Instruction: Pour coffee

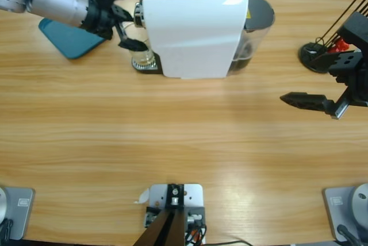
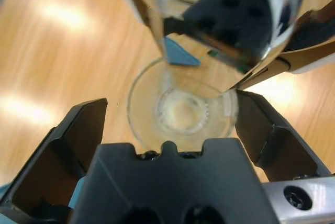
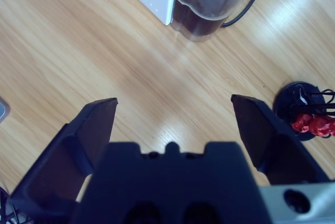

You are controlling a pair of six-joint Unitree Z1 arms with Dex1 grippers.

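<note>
Two arms are shown over a long wooden bench [image 1: 184, 160]. A white coffee machine [image 1: 192, 27] is seen at the upper centre of the high view, with its dark water tank [image 1: 256, 22] at its right. The left end effector [image 1: 123, 22], at the upper left, is held wide open around a clear tumbler [image 2: 180, 111] under the spout; no coffee is visible in it. The right end effector [image 1: 313, 101], at the right edge, is spread wide and holds nothing. A teal mat [image 1: 68, 39] lies at the upper left; a capsule rack [image 1: 322, 50] with red capsules [image 3: 314, 124] stands at the upper right.
</note>
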